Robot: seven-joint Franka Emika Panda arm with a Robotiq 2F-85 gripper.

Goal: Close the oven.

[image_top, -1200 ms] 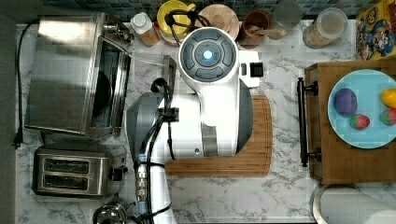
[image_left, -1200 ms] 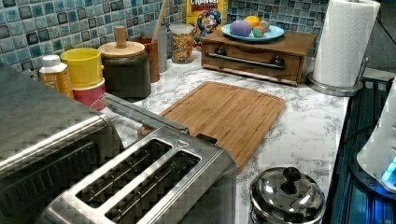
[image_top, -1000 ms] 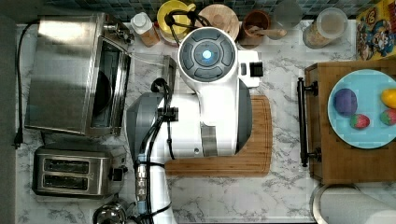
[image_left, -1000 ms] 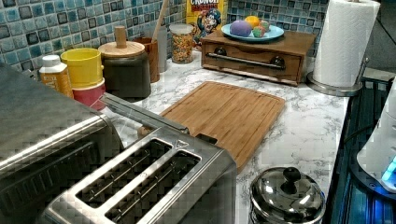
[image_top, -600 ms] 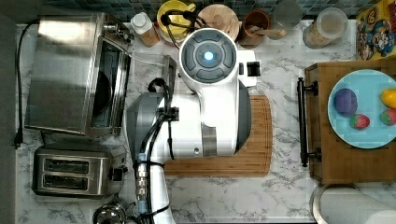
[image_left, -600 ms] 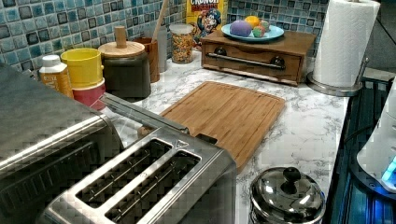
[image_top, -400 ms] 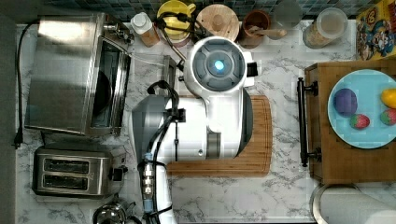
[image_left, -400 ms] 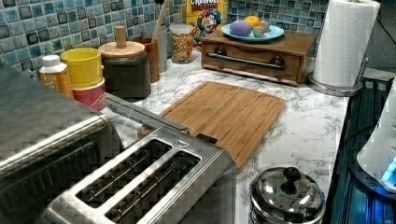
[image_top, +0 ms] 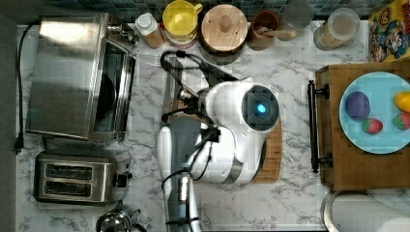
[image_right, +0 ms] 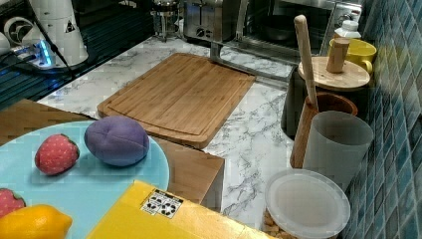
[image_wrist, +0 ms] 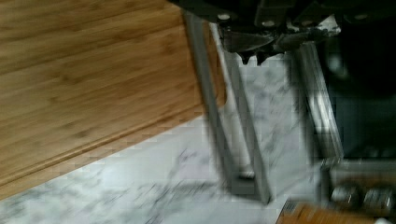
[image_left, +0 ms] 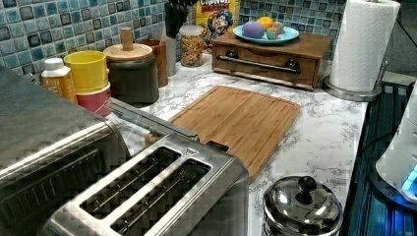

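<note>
The oven (image_top: pixel 67 72) stands at the top view's left with its glass door folded down flat and its dark inside showing. The door's metal bar handle (image_top: pixel 170 92) lies along the edge of the cutting board; it also shows as handle (image_left: pixel 147 118) and handle (image_right: pixel 239 59). In the wrist view my gripper (image_wrist: pixel 252 57) hangs above the handle (image_wrist: pixel 205 93) and the glass pane, fingertips together and holding nothing. In the top view the white arm (image_top: pixel 232 135) covers the gripper.
A two-slot toaster (image_top: pixel 77 176) sits beside the oven, with a steel lidded pot (image_left: pixel 300 206) near it. The bamboo cutting board (image_left: pixel 236 118) lies mid-counter. Jars and a yellow cup (image_top: pixel 181 19) line the tiled wall. A wooden box (image_top: pixel 358 164) with a blue plate stands at the top view's right.
The arm has swung toward the top view's lower edge, off the jars and over the cutting board. The oven door still lies open.
</note>
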